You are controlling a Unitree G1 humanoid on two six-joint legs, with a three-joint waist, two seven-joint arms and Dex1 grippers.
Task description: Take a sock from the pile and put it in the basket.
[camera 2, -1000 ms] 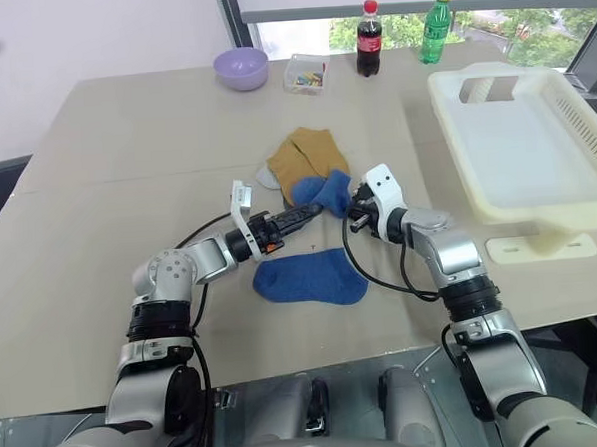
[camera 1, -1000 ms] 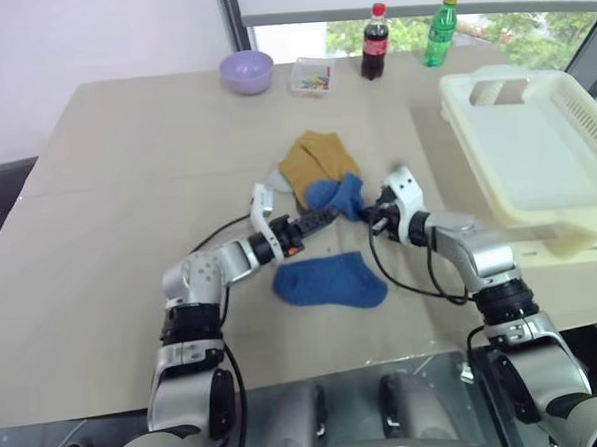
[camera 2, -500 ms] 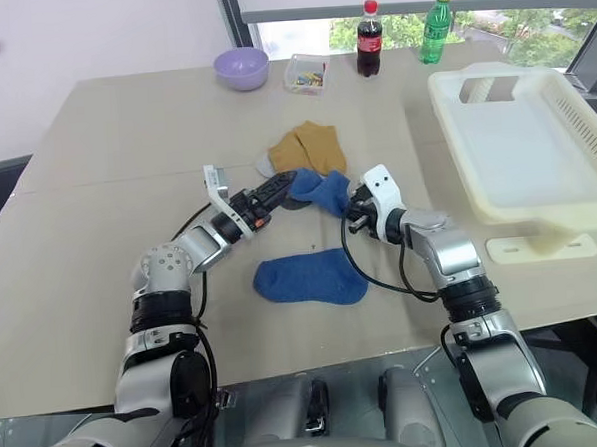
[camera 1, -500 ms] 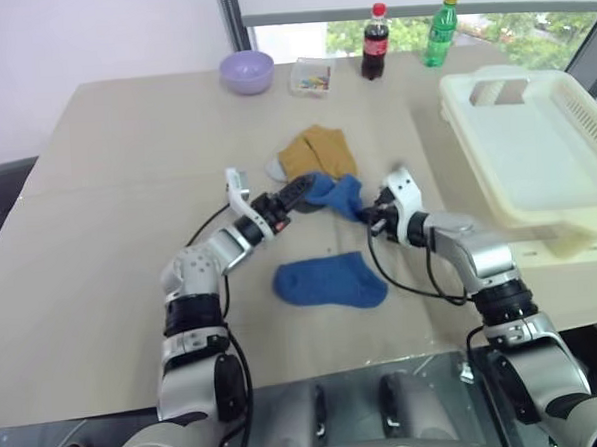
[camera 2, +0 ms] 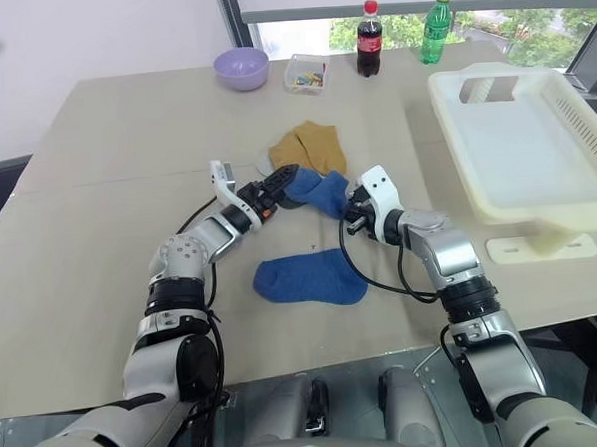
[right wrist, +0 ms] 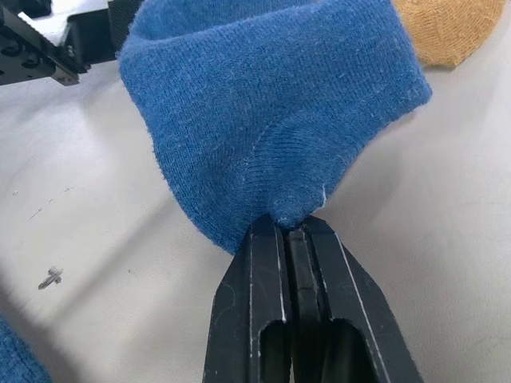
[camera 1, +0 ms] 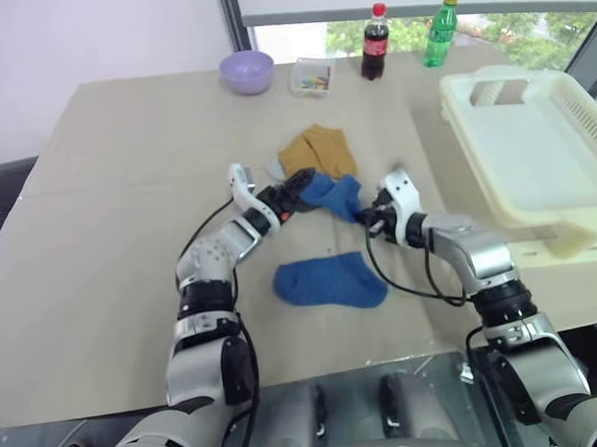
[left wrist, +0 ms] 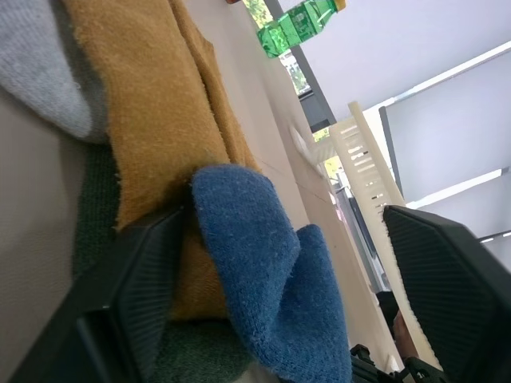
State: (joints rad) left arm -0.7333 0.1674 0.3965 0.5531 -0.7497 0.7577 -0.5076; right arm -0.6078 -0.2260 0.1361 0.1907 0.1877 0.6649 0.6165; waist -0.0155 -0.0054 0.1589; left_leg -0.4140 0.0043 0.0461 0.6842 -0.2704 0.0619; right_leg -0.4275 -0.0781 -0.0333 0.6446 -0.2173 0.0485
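Pinching fuzzy blue sock (right wrist: 271,120) — right tool (right wrist: 289,231) clamped; left tool (left wrist: 295,263) apart.

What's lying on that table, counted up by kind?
Blue socks: 2
Mustard socks: 1 bunch, number unclear
Grey sock: 1
Dark green sock: 1
Bottles: 2
Lilac bowl: 1
Clear box: 1
Cream basket: 1
Total: 10, taking the mustard bunch as one
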